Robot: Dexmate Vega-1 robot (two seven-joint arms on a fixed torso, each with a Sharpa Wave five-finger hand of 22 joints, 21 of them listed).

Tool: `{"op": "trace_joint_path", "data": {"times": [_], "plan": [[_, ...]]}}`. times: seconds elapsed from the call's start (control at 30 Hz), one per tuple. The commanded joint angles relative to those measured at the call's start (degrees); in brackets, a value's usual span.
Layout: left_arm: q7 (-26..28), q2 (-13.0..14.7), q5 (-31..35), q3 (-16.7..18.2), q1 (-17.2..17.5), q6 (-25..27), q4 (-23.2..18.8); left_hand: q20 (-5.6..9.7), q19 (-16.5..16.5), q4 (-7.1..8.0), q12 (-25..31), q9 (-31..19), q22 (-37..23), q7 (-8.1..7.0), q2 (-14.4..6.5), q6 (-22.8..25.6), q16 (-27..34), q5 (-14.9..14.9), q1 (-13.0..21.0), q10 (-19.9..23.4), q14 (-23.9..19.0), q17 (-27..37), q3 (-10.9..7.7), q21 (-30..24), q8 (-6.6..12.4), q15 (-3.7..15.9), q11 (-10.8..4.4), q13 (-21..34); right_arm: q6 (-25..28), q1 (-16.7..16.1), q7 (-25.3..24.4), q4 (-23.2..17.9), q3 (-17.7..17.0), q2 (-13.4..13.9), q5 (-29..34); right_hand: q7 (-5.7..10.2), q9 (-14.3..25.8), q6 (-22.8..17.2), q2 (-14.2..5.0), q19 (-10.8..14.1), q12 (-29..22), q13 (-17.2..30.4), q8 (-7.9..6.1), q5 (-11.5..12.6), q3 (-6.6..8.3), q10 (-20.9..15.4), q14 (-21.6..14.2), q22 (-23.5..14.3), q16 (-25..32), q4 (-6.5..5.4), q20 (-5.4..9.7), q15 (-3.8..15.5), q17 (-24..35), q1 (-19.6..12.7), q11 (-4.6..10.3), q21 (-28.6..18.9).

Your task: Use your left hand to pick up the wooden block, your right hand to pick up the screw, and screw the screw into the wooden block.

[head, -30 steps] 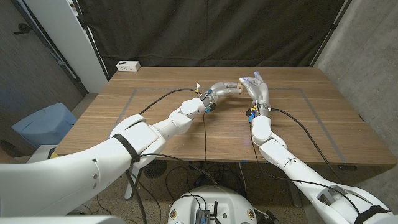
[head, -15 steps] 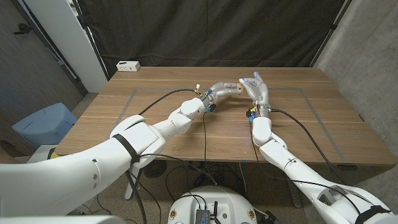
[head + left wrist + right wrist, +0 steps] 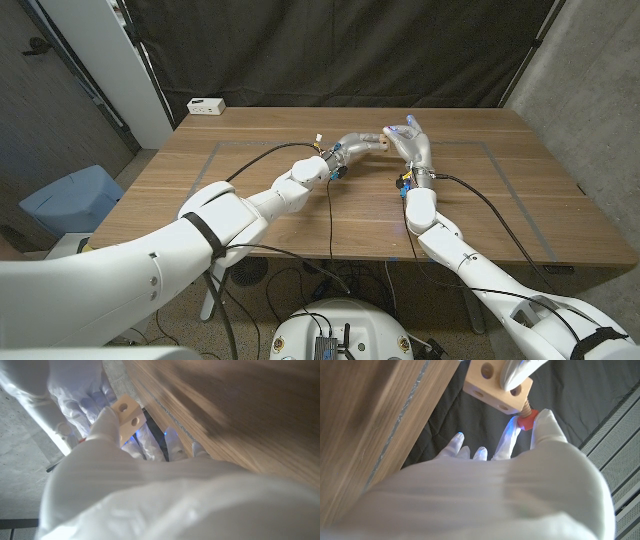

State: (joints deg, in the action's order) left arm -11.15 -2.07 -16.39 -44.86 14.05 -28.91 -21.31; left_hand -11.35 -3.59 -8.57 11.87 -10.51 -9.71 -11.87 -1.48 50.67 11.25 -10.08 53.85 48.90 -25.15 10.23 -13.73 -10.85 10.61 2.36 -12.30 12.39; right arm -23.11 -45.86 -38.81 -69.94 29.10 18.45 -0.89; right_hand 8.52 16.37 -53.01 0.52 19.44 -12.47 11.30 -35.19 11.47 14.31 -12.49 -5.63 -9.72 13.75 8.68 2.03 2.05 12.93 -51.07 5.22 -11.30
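My left robot hand grips the block up off the tabletop, far centre, about twelve o'clock from me. My right robot hand meets it at three o'clock of the block, pinching the red-headed screw; its threaded end is in a hole in the block's face.

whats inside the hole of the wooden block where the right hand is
The screw: its threaded shaft enters a hole in the wooden block, red head pinched by the right hand. How deep it goes is hidden. The left hand holds the block.
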Motion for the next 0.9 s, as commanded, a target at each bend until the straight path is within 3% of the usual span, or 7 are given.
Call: {"op": "trace_joint_path", "data": {"times": [0.03, 0.6, 0.9], "plan": [[0.2, -0.3, -0.3, -0.5, -0.9, 2.9, 0.4, 0.08, 0.1, 0.34, 0.1, -0.3, -0.3, 0.12, -0.4, 0.2, 0.2, -0.2, 0.0, -0.3, 0.3, 0.1, -0.15, -0.1, 0.30, -0.07, 0.09, 0.1, 0.1, 0.9, -0.7, 1.1, 0.4, 0.2, 1.1, 0.87, 0.3, -0.7, -0.34, -0.1, 0.4, 0.3, -0.36, 0.4, 0.13, -0.5, 0.0, -0.1, -0.1, -0.35, 0.23, 0.86, 0.1, -0.1, 0.37, 0.2], [0.4, -0.4, -0.3, -1.6, -1.7, 4.6, 0.5, -0.09, 0.1, 0.38, 0.0, -0.3, -0.3, 0.08, -0.4, 0.2, 0.2, -0.2, -0.1, -0.5, 0.3, 0.1, -0.07, -0.1, 0.28, -0.21, 0.13, 0.1, 0.1, 1.3, -1.3, 1.6, 0.3, 0.4, 1.0, 0.83, 0.2, -0.5, -0.36, -0.1, 0.4, 0.3, -0.38, 0.5, 0.08, -0.5, 0.0, -0.1, -0.1, -0.34, 0.25, 0.77, 0.1, -0.2, 0.22, 0.2], [-0.4, 0.4, 0.7, -2.1, -1.5, 1.6, -0.1, -0.17, 0.2, 0.39, 0.0, -0.3, -0.3, 0.15, -0.3, 0.2, 0.2, -0.2, -0.2, -0.6, 0.4, 0.1, -0.03, -0.1, 0.32, -0.50, 0.15, 0.1, 1.2, 0.8, -1.9, -0.5, 0.2, 1.4, 2.0, 0.82, 0.2, -0.2, -0.35, -0.1, 0.5, 0.3, -0.29, 0.5, 0.04, -0.3, 0.1, -0.1, -0.2, -0.34, 0.21, 0.64, 0.1, -0.2, 0.06, 0.2]]}}
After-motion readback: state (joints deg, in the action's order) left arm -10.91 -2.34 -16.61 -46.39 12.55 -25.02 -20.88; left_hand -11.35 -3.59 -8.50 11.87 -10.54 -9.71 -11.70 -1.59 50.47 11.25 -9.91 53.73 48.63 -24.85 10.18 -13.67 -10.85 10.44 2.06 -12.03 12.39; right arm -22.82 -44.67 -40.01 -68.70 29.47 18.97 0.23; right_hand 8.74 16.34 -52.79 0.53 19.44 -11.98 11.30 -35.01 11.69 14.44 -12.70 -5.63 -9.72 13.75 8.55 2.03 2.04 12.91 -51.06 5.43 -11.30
